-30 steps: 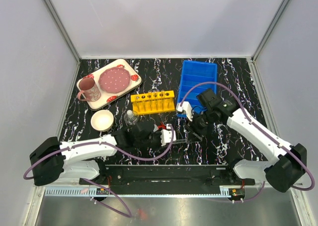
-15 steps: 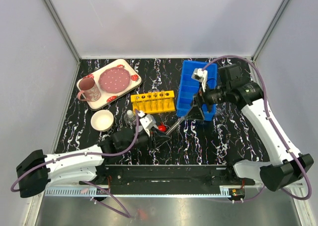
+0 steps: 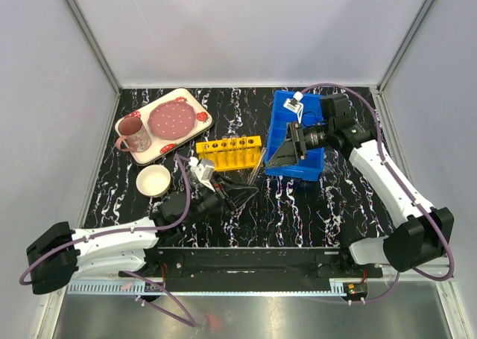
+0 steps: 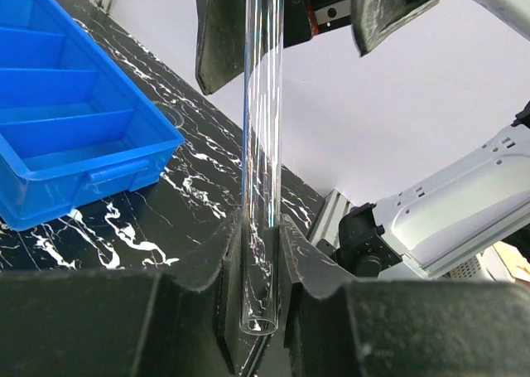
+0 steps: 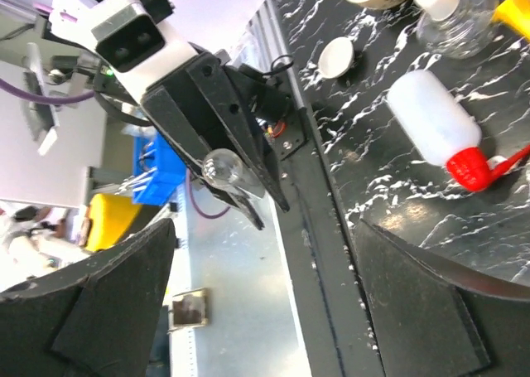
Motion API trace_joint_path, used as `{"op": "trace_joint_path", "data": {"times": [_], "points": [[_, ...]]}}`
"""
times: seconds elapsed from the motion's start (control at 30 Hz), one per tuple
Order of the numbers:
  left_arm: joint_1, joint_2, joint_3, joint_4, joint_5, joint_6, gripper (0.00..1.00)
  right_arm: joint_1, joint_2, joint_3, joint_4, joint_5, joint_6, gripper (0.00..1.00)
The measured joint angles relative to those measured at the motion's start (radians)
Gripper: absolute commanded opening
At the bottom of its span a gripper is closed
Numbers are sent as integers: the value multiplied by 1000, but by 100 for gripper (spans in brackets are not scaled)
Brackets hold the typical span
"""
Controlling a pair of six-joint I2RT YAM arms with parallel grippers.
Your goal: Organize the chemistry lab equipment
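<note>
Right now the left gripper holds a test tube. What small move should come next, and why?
Probably hold the left gripper steady and close the right gripper on the test tube's other end to take it over. The left gripper is shut on one end of the test tube, the right gripper stands open and does not grip it, and the yellow rack lies close by on the table.

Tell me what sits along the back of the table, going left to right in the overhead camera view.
pink mug → strawberry plate → yellow tube rack → blue bin
</note>
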Motion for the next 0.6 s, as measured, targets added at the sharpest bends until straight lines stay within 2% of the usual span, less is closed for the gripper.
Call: {"op": "trace_joint_path", "data": {"times": [0.2,0.23,0.27,0.47,0.6], "points": [[0,83,5,43,-1,-32,15,0,16,-64,170,-80,203,85],[0,93,10,43,-1,-36,15,0,16,-65,174,-82,207,81],[0,105,15,44,-1,-39,15,0,16,-71,200,-88,232,72],[0,154,48,68,-1,-48,15,0,16,-95,270,-90,292,56],[0,179,63,93,-1,-56,15,0,15,-109,282,-77,303,32]]}}
